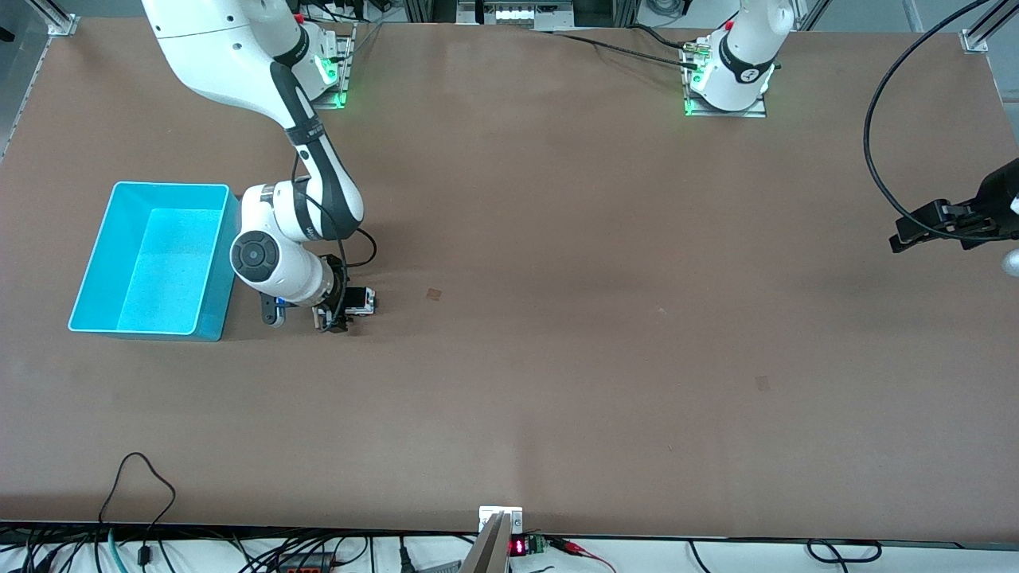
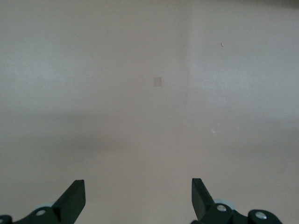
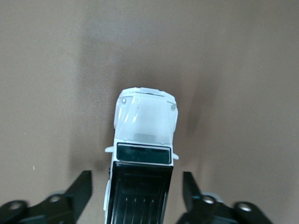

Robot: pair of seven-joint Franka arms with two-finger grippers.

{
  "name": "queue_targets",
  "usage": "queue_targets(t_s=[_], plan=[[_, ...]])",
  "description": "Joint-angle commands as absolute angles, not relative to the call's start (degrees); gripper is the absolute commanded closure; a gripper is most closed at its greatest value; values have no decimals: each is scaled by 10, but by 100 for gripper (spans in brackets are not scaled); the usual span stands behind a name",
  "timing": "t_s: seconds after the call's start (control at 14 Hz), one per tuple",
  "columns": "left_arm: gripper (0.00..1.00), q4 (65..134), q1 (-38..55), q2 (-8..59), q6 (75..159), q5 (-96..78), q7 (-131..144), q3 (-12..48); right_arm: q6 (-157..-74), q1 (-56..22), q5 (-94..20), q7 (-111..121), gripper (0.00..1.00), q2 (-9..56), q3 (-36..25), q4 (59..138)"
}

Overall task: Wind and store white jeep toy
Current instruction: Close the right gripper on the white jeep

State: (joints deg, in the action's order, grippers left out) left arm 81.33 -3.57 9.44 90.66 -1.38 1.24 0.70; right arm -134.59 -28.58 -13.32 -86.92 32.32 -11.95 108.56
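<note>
The small boxy white jeep toy (image 3: pixel 142 154) with black roof is found on the brown tabletop (image 1: pixel 557 318) beside the turquoise plastic bin (image 1: pixel 99 263). The right gripper (image 3: pixel 138 191) is lowered around it, fingers (image 3: pixel 81 189) apart and not touching, evidently for grasping. The left gripper (image 2: pixel 138 198) is held waiting over bare tabletop, fingers spread.

Brown table (image 1: pixel 557 239), even light; cables (image 1: pixel 135 485) along edge nearest front camera.

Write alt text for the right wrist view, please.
A white toy jeep with a black roof sits on the brown table, seen from above. The right gripper straddles its rear half, one black finger on each side with a gap to the body.
</note>
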Motion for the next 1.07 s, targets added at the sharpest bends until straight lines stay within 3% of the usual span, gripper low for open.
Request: queue_targets(t_s=[0.0,0.43,0.64,1.0], plan=[[0,810,-30,94,905,-25,18,3,-1347,-287,-144,-850,72,327,-118,1083],[0,810,-30,94,905,-24,18,3,-1347,-286,-144,-837,100,331,-117,1082],[0,810,-29,94,905,-24,18,3,-1331,-277,-144,-794,100,316,-117,1081],[0,810,-27,94,911,-24,18,3,-1211,-218,-142,-659,100,228,-118,1082]])
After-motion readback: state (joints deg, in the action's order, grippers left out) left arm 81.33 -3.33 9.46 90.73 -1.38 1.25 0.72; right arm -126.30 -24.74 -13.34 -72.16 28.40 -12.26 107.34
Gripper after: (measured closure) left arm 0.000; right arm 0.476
